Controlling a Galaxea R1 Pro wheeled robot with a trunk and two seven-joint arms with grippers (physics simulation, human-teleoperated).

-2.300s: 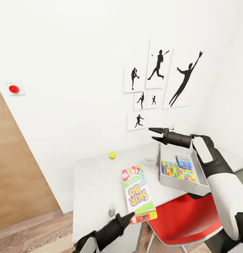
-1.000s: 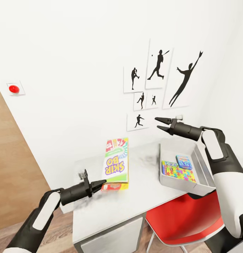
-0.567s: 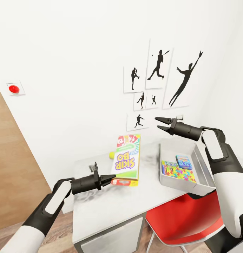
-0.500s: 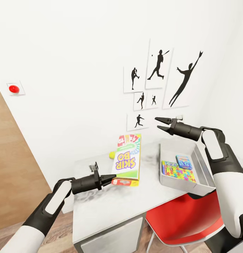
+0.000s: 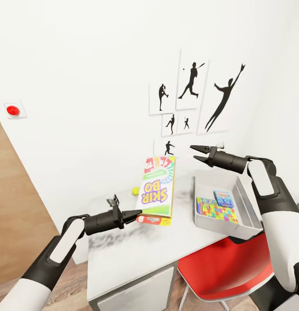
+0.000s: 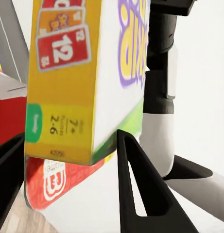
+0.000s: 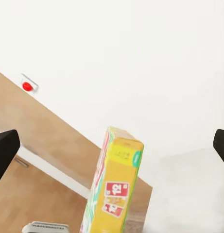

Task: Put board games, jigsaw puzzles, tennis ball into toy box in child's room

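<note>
- Room: white walls, a cluster of black silhouette sports pictures (image 5: 190, 99) ahead of you, a red round button on a white wall plate (image 5: 12, 110) to the left, wood-plank floor (image 5: 76, 280) below.
- Surface: long desk with a light grey-white mottled top (image 5: 141, 250) and a pale grey drawer front under its near edge; a red chair (image 5: 227, 270) is tucked under its right end.
- Your left tool (image 5: 138, 215): black, two-fingered, clamped on the lower red-and-yellow end of the white flat SKIP-BO game box (image 5: 157, 192). The box stands nearly upright, lifted clear of the surface, just left of the bin. In the left wrist view one black finger (image 6: 136, 184) lies against the box's white face.
- Your right tool (image 5: 198, 154): black, fingers parted, holding nothing, hanging above the bin's far left corner.
- Pale grey-white rectangular plastic bin with flared rim (image 5: 205, 218): on the right part of the surface. Inside lie a thin multicoloured jigsaw square (image 5: 215, 211) and a small blue printed box (image 5: 224, 198), touching.
- Small yellow-green ball (image 5: 135, 191): on the surface near the wall, partly hidden behind the held box.
</note>
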